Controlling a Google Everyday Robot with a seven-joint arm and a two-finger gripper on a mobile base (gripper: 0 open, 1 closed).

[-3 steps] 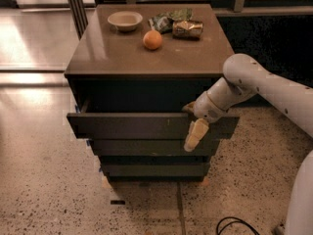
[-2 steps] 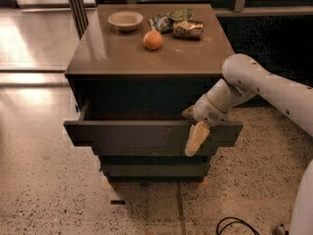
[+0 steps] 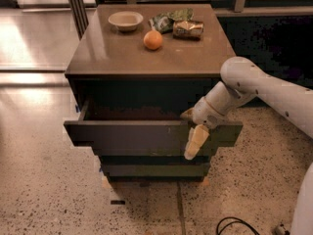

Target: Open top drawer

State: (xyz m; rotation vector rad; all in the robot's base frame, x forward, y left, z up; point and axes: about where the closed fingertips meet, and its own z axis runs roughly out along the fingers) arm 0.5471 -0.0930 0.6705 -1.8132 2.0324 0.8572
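Drawer, top: part open, claw at right of its front

Top drawer (image 3: 132, 137) is standing partly pulled out of the desk (image 3: 146, 62), its wide dark front running left to right and a strip of brown interior showing behind it. Claw (image 3: 194, 133) is sitting at the front's upper edge, right of centre, with the pale arm reaching in from the right. The claw is set wide on that edge. Drawer's travel is running straight toward the viewer, square to its long axis, so the pull is probably going to call for the same line. An off-centre hold may be risking some skew. Compared with a second ago, the front is sitting further out and more interior is showing. The claw is keeping the same place on the front. Two lower fronts (image 3: 154, 170) are remaining closed beneath. Bowl (image 3: 125, 19), orange (image 3: 153, 39) and packets (image 3: 178, 24) are lying on the desk top.
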